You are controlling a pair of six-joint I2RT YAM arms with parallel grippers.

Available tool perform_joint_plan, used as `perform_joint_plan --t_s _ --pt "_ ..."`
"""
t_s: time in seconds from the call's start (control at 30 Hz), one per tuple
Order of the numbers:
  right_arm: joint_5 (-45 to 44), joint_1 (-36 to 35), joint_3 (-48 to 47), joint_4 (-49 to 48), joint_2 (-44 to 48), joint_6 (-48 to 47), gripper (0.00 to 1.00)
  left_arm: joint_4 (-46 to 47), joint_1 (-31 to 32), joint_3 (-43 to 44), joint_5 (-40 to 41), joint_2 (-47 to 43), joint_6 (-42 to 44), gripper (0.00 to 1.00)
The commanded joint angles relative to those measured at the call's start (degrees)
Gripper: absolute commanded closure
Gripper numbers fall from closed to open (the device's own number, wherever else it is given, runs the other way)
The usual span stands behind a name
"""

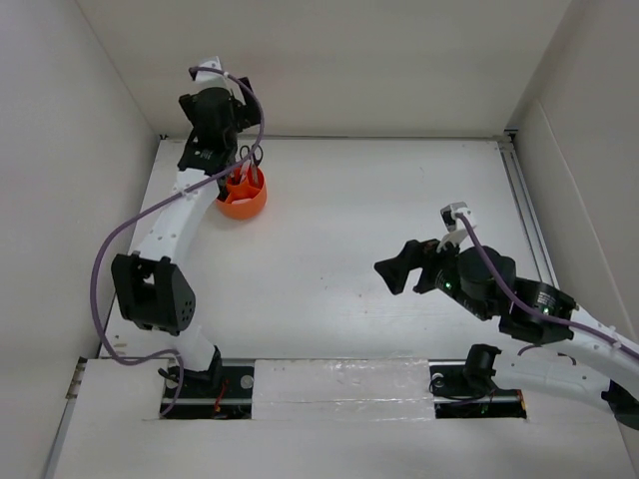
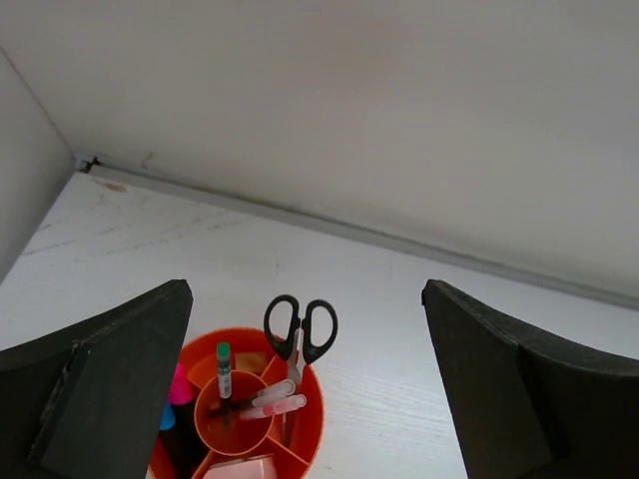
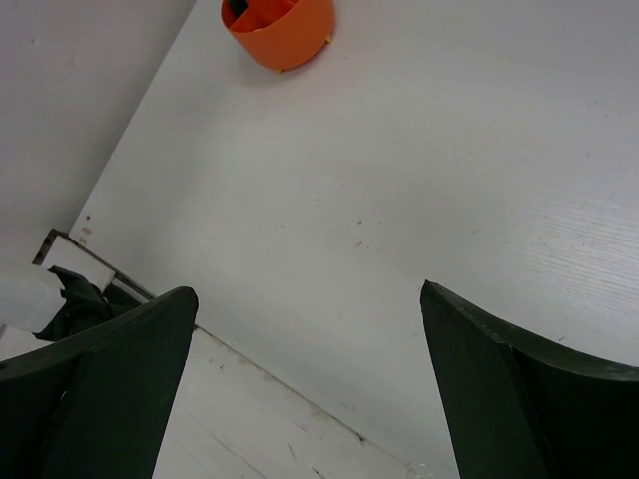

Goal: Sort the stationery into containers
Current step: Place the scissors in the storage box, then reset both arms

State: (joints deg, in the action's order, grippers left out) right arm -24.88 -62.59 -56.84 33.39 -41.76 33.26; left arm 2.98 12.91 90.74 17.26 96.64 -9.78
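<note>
Far left on the white worktop point(image 1: 379, 200), close to the back wall, sits a round orange organiser point(image 1: 243, 203) with a centre well and a ring of compartments. The stationery is inside it. Black-handled scissors point(image 2: 300, 329) stand handles-up in a far compartment. A green-capped pen point(image 2: 224, 364) stands in the centre well, with a thin pink pen point(image 2: 280, 403) leaning beside it. A pink-capped highlighter point(image 2: 180, 384) fills a left compartment, a blue cap point(image 2: 167, 417) shows just nearer, and a pale pink block point(image 2: 240, 467), perhaps an eraser, lies in the nearest one. No loose stationery shows outside the organiser in any view, so the sorting looks finished or nearly so.

The left fingers point(image 2: 110, 389) are held well above the height of the organiser, spread wide, with nothing between them. The right fingers point(image 3: 110, 389) are also spread wide and empty, over the near right of the worktop, well apart from the organiser.

These items are probably light, stiff plastic with slick round barrels. A pen is best pinched across mid-barrel, the scissors at the handle loops or the pivot. The organiser itself looks light, so a nudge could slide or tip it.
</note>
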Motion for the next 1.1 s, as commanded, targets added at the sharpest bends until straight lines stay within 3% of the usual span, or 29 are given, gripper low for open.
perform_joint_plan --t_s 0.0,0.13,0.23,0.47,0.6,0.63,0.73,0.97,1.07 --pt "-3.41 0.19 -4.67 1.41 0.27 -0.12 0.00 -2.17 -0.25 4.87 2.61 -6.46 -4.00 0.00" --pt "-7.62 0.19 -9.59 6.42 0.27 -0.64 0.00 -14.12 -0.25 13.31 5.41 -10.85 -8.92 0.00" --pt "-11.58 0.19 -14.06 10.90 0.27 -1.26 0.00 -22.03 -0.25 14.12 6.64 -16.99 -9.47 0.00" --pt "-21.25 0.19 -24.53 22.68 0.35 -0.03 0.00 -27.33 -0.87 -7.30 5.69 -43.78 -12.80 0.00" --pt "-22.40 0.19 -25.08 23.83 3.43 -0.74 0.00 -25.58 -0.87 -23.47 4.72 -64.93 -14.91 0.00" --pt "-22.40 0.19 -24.55 23.83 5.09 -1.26 0.00 -25.05 -0.87 -30.46 5.33 -68.04 -15.53 0.00" --pt "-21.88 0.19 -23.32 25.05 7.74 -1.26 0.00 -26.70 -0.87 -38.94 4.72 -76.74 -18.51 0.00" --pt "-21.96 0.19 -21.47 27.70 15.38 -1.26 0.00 -24.00 -0.34 -43.97 1.98 -88.71 -18.51 0.00" --pt "-23.27 0.19 -20.94 28.22 16.79 0.67 0.00 -25.04 -0.86 -43.45 2.70 -88.73 -19.05 0.00"
